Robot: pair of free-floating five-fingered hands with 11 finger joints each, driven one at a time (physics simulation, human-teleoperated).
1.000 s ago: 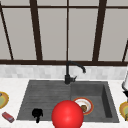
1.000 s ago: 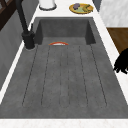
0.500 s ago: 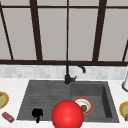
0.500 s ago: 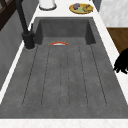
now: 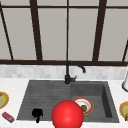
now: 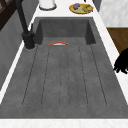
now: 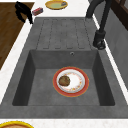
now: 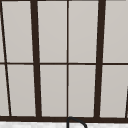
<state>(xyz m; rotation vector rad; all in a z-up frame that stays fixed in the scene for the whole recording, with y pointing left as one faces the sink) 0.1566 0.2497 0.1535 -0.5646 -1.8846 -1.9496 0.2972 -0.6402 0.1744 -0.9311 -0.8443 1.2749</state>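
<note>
My left hand [image 5: 37, 114] hovers over the front edge of the grey draining board [image 5: 42, 100], fingers relaxed and hanging down, holding nothing. The same hand is at the right edge of the left side view [image 6: 122, 62] and at the top left of the right side view [image 7: 23, 10], just outside the counter's front edge. A large red ball [image 5: 67, 115] sits low in the front view, in front of the sink. In the basin lies a red-rimmed white plate [image 7: 80, 82] with a brown lump of food [image 7: 64, 80] on it; the front view shows this plate [image 5: 88, 101] beside the ball.
A black faucet [image 5: 67, 75] stands behind the sink. On the left counter are a yellow plate [image 7: 56, 4] and a red sponge [image 7: 37, 10]. The right counter carries another yellow plate [image 6: 80, 8] and a white container [image 6: 47, 3].
</note>
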